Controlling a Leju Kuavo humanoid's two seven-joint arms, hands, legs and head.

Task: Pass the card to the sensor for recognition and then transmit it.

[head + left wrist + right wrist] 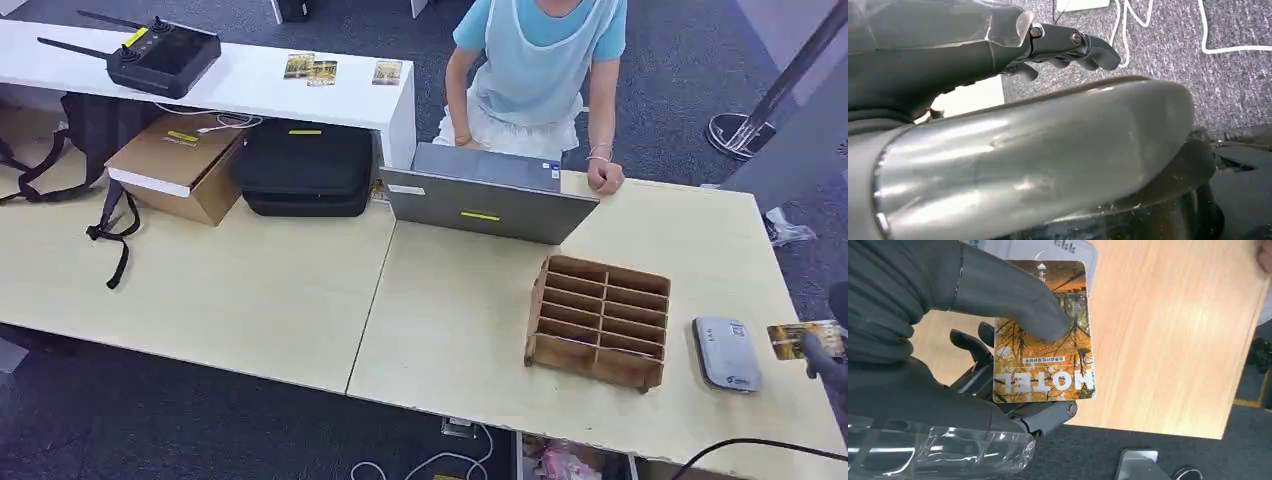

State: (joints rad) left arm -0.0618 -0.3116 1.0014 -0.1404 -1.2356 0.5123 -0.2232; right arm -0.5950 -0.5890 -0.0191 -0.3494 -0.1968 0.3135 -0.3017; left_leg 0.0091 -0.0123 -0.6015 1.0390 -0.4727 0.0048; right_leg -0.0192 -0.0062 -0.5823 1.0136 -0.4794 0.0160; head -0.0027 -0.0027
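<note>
Right hand (973,340) with 1 card (1048,340) beside 1 sensor (727,353)

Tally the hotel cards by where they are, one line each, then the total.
Cards on the white shelf: 3
Card held by the right hand: 1
Total: 4

Right hand (826,358) cut off; thumb hides card (1045,335).
</note>
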